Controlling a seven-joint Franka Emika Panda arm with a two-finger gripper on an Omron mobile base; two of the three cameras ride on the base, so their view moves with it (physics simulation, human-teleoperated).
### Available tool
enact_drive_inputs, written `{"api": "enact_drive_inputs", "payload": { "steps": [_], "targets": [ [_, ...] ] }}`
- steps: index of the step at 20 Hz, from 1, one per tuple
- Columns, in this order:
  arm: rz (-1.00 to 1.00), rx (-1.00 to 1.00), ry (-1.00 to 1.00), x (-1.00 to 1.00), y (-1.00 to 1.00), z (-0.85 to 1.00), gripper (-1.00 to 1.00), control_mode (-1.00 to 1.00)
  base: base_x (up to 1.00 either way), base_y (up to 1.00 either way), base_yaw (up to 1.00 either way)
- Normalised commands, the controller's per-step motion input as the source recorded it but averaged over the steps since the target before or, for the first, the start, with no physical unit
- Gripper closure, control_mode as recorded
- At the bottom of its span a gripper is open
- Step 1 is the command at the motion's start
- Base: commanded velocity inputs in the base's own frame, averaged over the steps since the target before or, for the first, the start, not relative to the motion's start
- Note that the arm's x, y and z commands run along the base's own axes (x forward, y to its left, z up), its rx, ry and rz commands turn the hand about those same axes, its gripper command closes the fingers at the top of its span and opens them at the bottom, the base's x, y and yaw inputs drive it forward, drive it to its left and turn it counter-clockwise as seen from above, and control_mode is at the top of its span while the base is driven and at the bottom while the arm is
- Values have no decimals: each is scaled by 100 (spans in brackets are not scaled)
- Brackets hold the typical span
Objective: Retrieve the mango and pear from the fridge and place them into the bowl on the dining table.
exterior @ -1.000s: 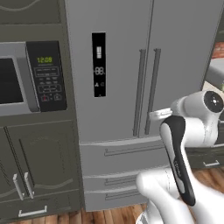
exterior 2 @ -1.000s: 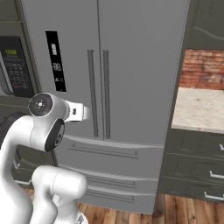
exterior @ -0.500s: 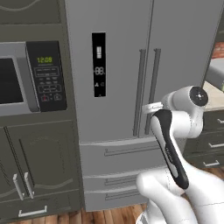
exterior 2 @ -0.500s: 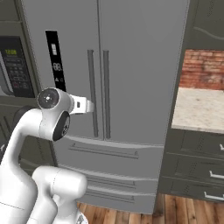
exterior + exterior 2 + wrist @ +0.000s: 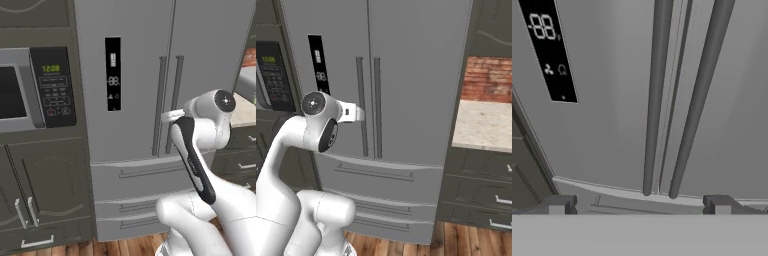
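Item 1, nearest: gripper (image 5: 639, 202), fingers spread wide, empty, aimed at the lower ends of the door handles.

Item 2: fridge (image 5: 150, 75), tall, grey, both upper doors closed; two long bar handles (image 5: 654, 100) flank the centre seam, black display panel (image 5: 113, 73) on the left door, drawers below. Doors likely heavy and stiff on their seals; the rigid bars look smooth (possibly slippery), so take one squarely across mid-length.

Item 3: mango and pear, presumably behind those doors.

Item 4, beyond, left: microwave (image 5: 35, 87).
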Motion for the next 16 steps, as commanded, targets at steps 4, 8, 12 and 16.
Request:
{"api": "enact_drive_inputs", "payload": {
  "steps": [4, 8, 12, 16],
  "targets": [
    [-2, 0, -8, 20, -1, 2, -100, -100, 0, 0, 0],
    [0, 0, -17, 28, 0, 0, -100, -100, 0, 0, 0],
    [0, 0, -23, 34, 0, 0, -100, -100, 0, 0, 0],
    [-2, 0, -17, 51, 0, 0, -100, -100, 0, 0, 0]
  ]
}}
